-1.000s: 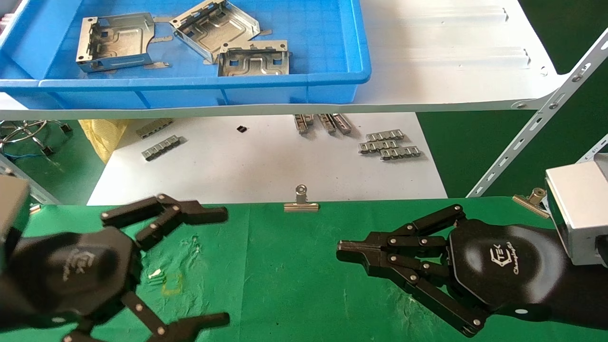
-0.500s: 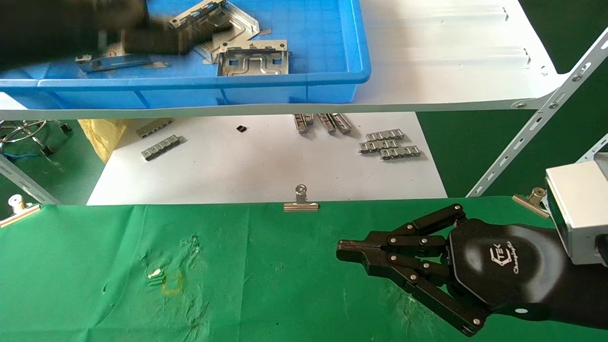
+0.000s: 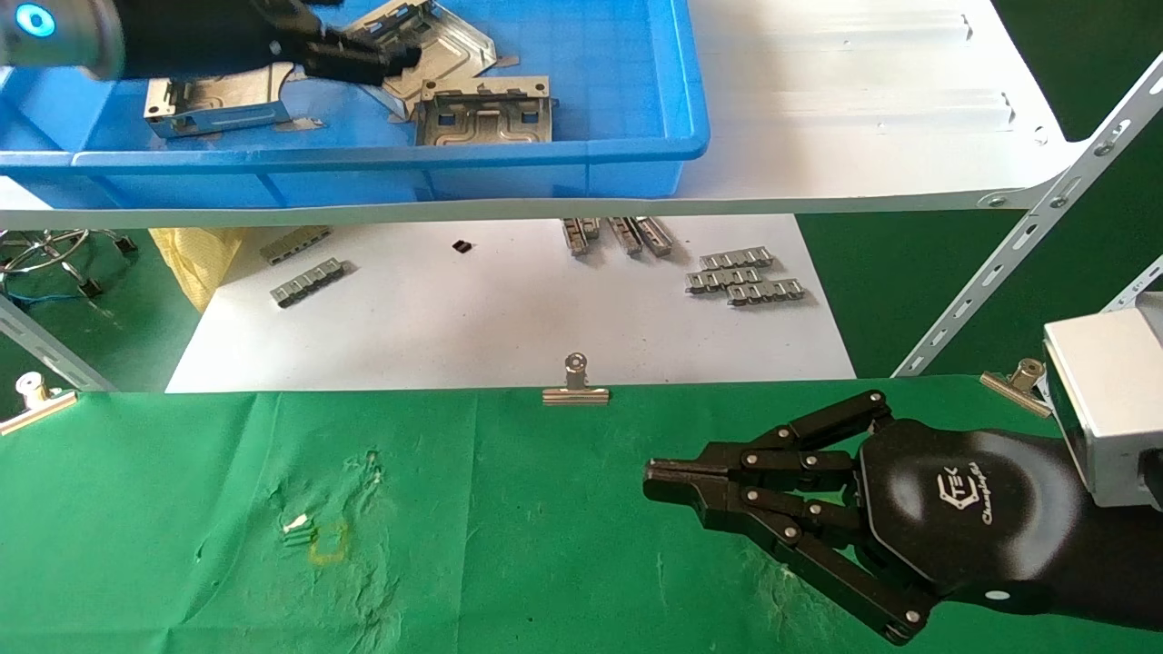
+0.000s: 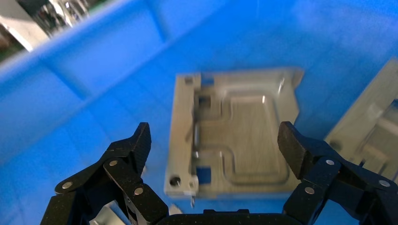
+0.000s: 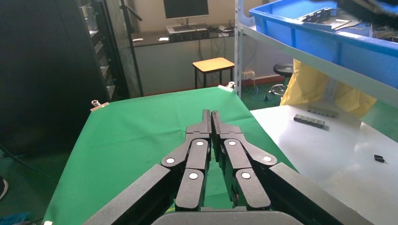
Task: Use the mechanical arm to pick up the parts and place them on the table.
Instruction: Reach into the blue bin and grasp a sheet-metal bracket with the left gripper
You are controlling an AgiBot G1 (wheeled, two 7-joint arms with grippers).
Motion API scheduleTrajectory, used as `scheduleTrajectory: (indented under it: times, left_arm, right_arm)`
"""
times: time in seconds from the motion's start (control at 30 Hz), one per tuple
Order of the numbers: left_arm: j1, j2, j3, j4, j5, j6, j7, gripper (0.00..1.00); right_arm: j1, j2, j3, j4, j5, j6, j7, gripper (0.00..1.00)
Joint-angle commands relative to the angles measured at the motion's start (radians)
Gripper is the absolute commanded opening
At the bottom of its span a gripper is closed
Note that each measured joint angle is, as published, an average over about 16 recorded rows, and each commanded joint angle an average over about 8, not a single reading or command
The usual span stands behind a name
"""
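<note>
bright, even light is falling from above. the shelf (image 3: 863,109) is glaring white and throwing a shadow on the sheet (image 3: 509,309) under it. the left wrist view is looking blurry, the tray (image 4: 239,136) smeared.

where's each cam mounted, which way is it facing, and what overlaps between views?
Head: on the head, looking forward and down at the table and blue bin; shows the right gripper and left gripper.
Left wrist: above the bin, facing down at one part; open fingers frame it.
Right wrist: high over the table, facing along shut fingers.
Shared: the bin.
</note>
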Motion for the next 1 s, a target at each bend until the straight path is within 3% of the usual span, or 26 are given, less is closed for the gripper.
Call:
scheduleTrajectory:
  times: [0.03,1.0]
  left_arm:
    - [-0.02,0.026,0.019,0.049,0.029,-0.016,0.002,0.0]
    - [-0.008,0.043,-0.006,0.157,-0.004,-0.181,0.047,0.0]
  right_arm:
    - [0.0,0.0,0.0,0.0,0.0,0.0,0.0,1.0]
    - [0.0,0.0,0.0,0.0,0.0,0.0,0.0,1.0]
